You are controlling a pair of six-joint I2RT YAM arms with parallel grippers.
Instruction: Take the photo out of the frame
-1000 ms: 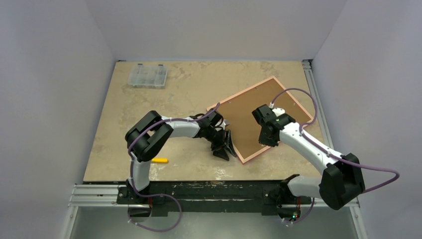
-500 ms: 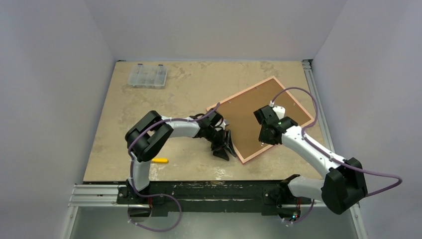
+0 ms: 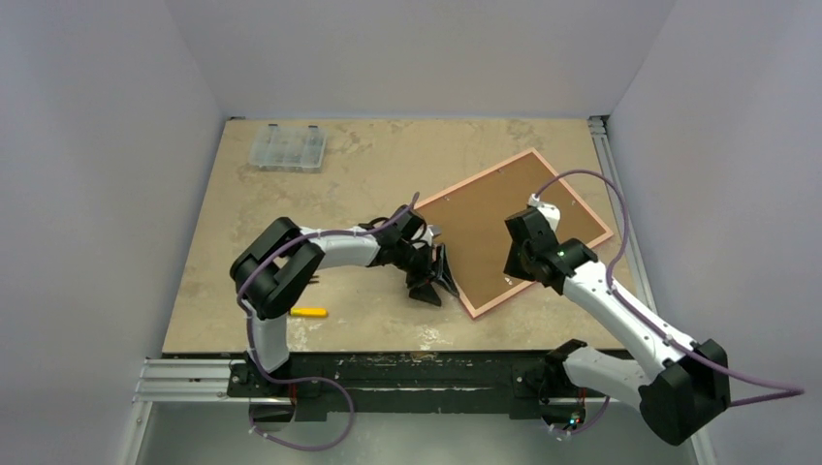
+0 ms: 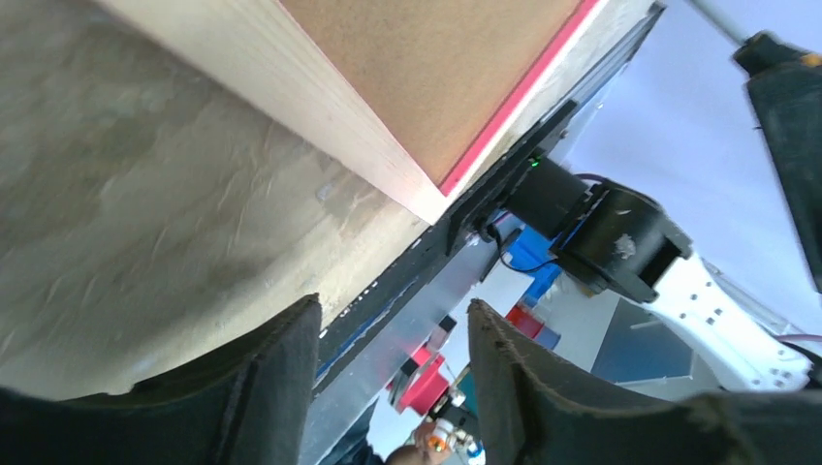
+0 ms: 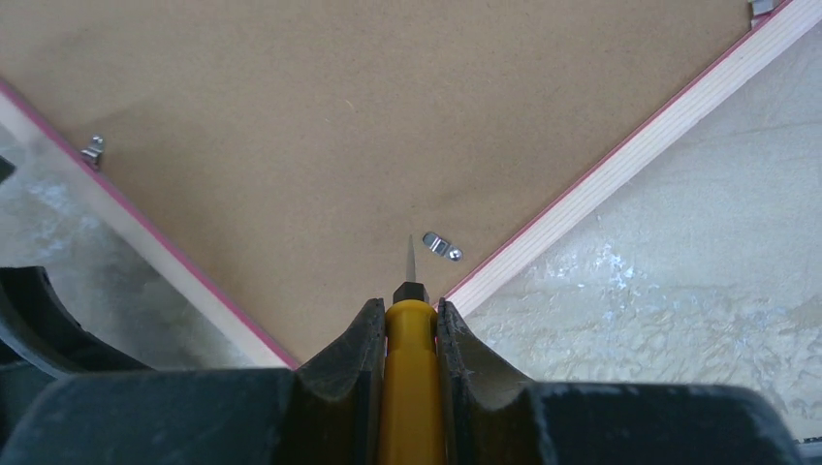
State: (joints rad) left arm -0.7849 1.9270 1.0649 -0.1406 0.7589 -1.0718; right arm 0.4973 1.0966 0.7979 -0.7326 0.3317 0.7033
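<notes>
1. The frame [image 3: 473,178] lies face down on the surface [image 3: 291,223], set at an angle toward the right side. The photo [image 3: 480,223] sits inside it with its plain brown back up, so none of the print shows.
2. The right hand [image 5: 407,320] is clenched on a yellow-handled screwdriver [image 5: 409,378], whose blade points out over the brown back near one corner of the frame.
3. The near clip [image 5: 443,246], a small metal tab, lies on the board just beside the pale rail. It is just to the right of the blade tip, and apart from it.
4. The left clip [image 5: 93,148] shows on another rail (a third peeks in at the far right corner). I judge the task to be early, with the back not yet freed.
5. The left hand [image 3: 433,281] is released, its fingers spread with nothing between them. It sits low by the frame's near-left edge, and in its wrist view the rail is just ahead of the fingers, not touching them.
6. The step in hand looks like swinging the near clip off the board. The blade should meet the clip's free end rather than its pivot and push sideways along the board.
7. A shallow angle and light downward pressure would suit, since a steep jab could gouge the back or skate off the metal.
8. The frame may spin on the smooth surface under that push, so the left hand bracing the rail would help.
</notes>
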